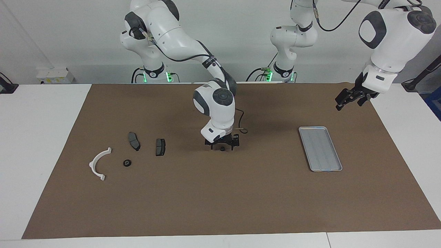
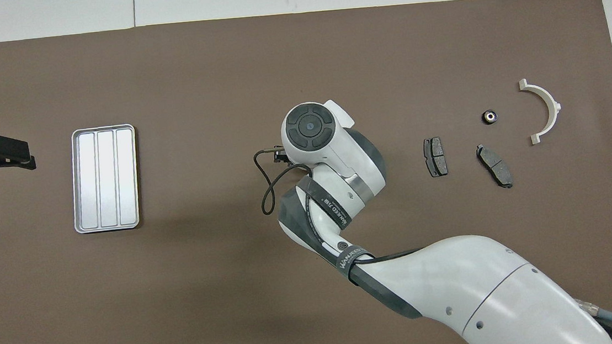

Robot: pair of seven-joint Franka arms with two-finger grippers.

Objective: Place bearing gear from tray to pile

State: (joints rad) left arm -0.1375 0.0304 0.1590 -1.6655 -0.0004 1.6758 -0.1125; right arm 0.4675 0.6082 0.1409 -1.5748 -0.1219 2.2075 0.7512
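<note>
White wall (image 1: 241, 38), white table (image 1: 44, 120)

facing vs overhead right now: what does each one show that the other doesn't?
Facing only: the right hand down at the mat, fingers open either side of a small bearing gear at mid-table; both arm bases by the wall.

Overhead only: nothing extra among the parts; the right arm's wrist covers that hand and gear. It does show the tray's ribs plainly.

Both: the empty tray, the left hand in the air beside it toward the left arm's end, a second bearing gear beside the two brake pads, and the white bracket.
</note>
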